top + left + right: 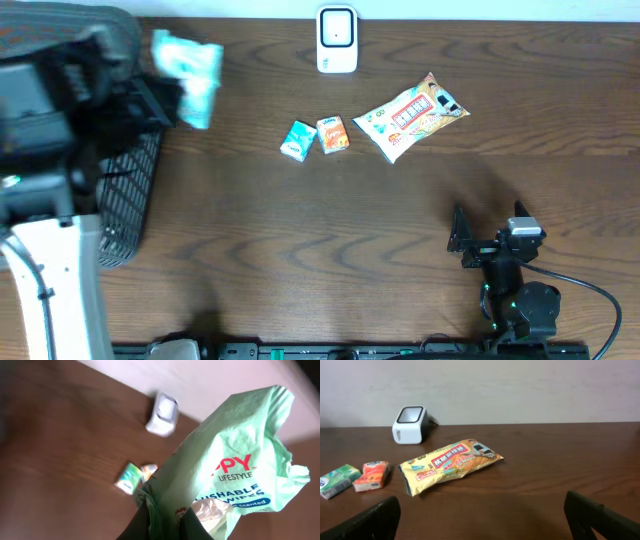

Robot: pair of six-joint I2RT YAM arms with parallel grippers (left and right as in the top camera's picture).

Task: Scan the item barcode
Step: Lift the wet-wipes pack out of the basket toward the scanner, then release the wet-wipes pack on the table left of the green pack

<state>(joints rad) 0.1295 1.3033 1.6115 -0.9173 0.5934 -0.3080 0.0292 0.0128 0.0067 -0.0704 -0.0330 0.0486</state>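
Wipes pack [235,470] hangs pinched in the left jaws above the bench [60,435]; right jaws stand spread wide.

Near table [300,260] lies open; snack bag [411,116], teal pack [298,140], orange pack [333,134] stand before the scanner [337,40].

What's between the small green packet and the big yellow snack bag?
The small orange packet, close beside the green packet, apart from the snack bag. The overhead view shows it.
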